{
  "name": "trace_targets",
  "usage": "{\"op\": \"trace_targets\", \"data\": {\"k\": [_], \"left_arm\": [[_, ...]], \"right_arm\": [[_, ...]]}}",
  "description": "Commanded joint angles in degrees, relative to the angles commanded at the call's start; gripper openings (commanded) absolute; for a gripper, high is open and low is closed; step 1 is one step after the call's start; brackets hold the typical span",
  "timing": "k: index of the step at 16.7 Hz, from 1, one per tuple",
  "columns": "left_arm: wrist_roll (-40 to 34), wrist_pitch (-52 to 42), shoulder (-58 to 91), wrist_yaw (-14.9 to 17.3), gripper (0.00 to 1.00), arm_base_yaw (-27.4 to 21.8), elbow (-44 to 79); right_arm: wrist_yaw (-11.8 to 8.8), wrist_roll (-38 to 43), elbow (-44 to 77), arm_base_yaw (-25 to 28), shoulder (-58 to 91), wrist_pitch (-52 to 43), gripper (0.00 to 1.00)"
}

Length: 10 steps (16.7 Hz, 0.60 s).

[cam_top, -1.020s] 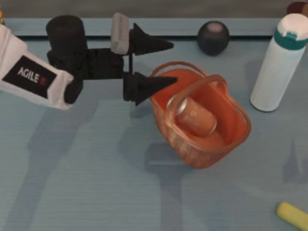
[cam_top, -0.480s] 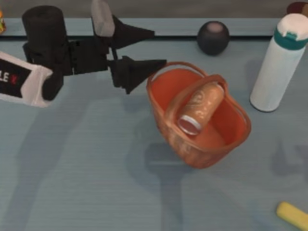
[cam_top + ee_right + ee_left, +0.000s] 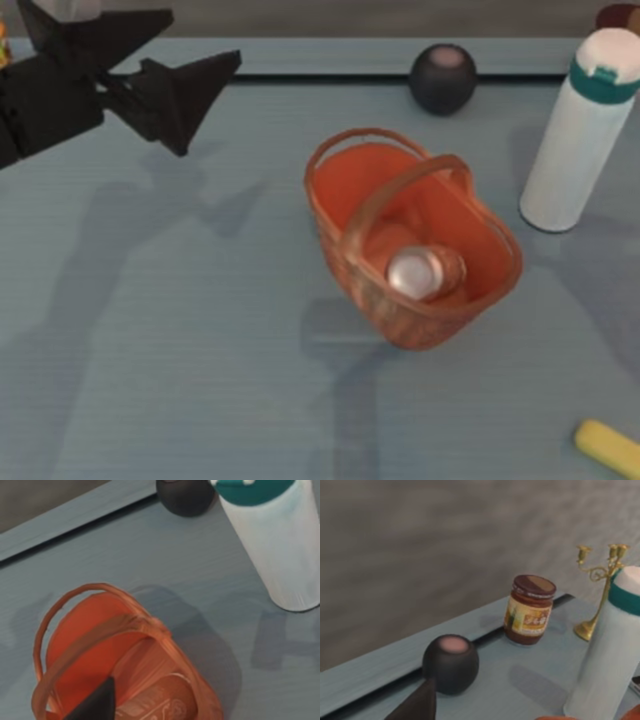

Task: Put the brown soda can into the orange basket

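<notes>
Small tan-brown soda can [image 3: 425, 271] lies inside the oval woven orange basket [image 3: 345, 160], silver-rimmed end up.
Left gripper [image 3: 205, 45] at the table's far left, fingers spread, holding nothing; right gripper's finger state cannot be told.

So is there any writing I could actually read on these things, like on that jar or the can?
Nothing legible.
Jar: yellow label with red marks, too blurred to read.
Brown soda can in the orange basket: pale markings, unreadable.
White bottle: no text visible.
</notes>
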Motion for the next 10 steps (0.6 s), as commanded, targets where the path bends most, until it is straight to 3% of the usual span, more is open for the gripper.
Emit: {"op": "trace_targets", "data": {"k": [10], "left_arm": [[1.8, -21.3, -56.2, -28.4, 1.0, 7.1, -27.4]], "right_arm": [[1.5, 36.8, 56.8, 12.3, 54.0, -38.1, 1.0]]}}
